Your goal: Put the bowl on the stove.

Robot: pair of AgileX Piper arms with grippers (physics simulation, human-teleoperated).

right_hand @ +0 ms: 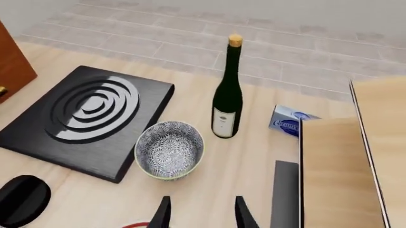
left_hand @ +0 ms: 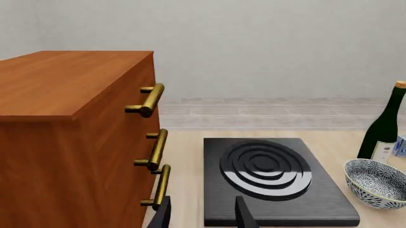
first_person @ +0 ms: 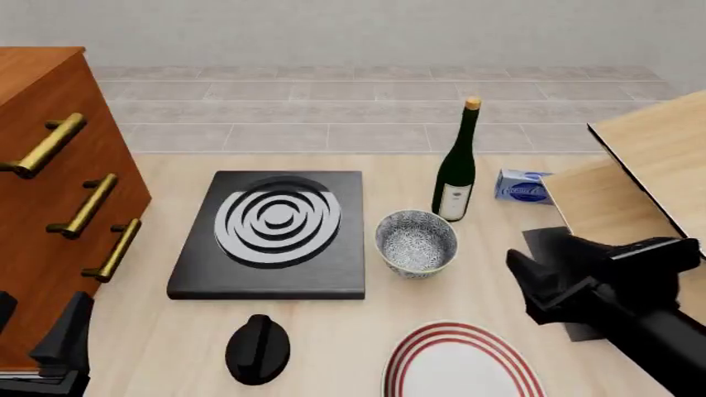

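Reaching phase: small round deep bowl (first_person: 416, 241) with grey-white speckled inside and pale rim sits on the pale wooden table (first_person: 485, 289), just right of the flat square black stove slab (first_person: 276, 234) with concentric white-grey rings, not on it. Right gripper (right_hand: 199, 211) is nearest, fingers apart, empty. Left gripper (left_hand: 203, 213) also apart, empty. Next: lower right over the rim and grasp. Dark green glass bottle (first_person: 457, 165) stands just behind.

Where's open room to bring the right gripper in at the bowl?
Bare table lies between the bowl, the red-ringed plate and the right gripper. It is crowded behind the bowl at the bottle, and the stove sits close on its left.
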